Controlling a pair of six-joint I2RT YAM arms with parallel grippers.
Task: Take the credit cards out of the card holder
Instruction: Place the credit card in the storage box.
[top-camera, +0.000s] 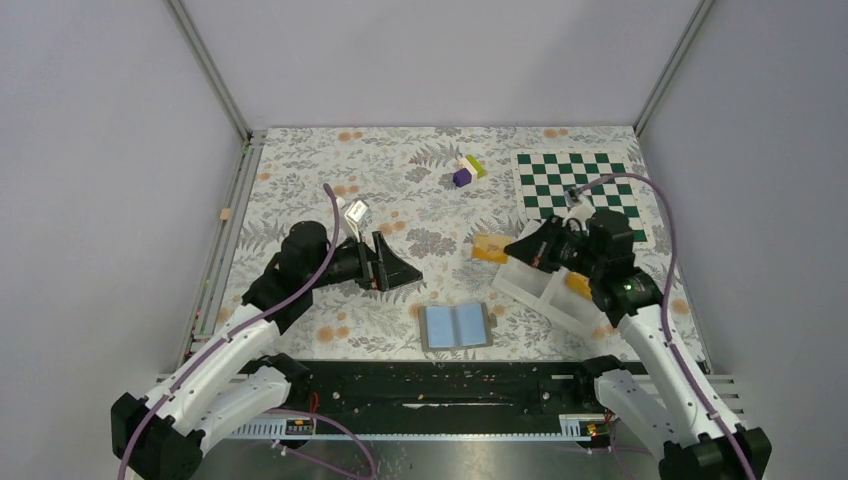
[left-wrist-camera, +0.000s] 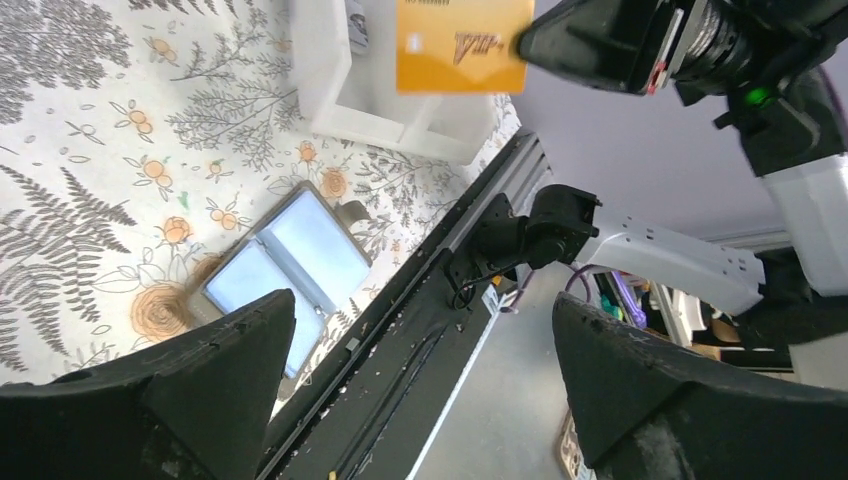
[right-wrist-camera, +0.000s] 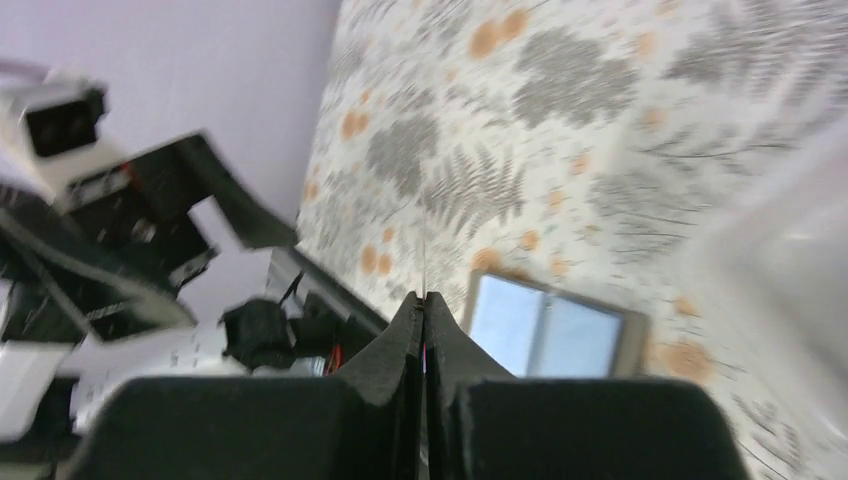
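Beyond the card holder (top-camera: 456, 326) our right gripper (top-camera: 521, 250) pinches the stiff, probably slick orange card (top-camera: 489, 247) by its edge; left gripper (left-wrist-camera: 422, 320) gapes empty

The card holder (top-camera: 456, 326), a grey bifold, lies opened flat, light blue panels up, near the desk's (top-camera: 300, 170) front edge. An orange credit card (top-camera: 488, 247) hangs above, pinched by the right end effector (top-camera: 513, 250).

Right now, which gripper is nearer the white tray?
Right. The right gripper, holding an orange card, is at the tray's far end; the left gripper is off to its left.
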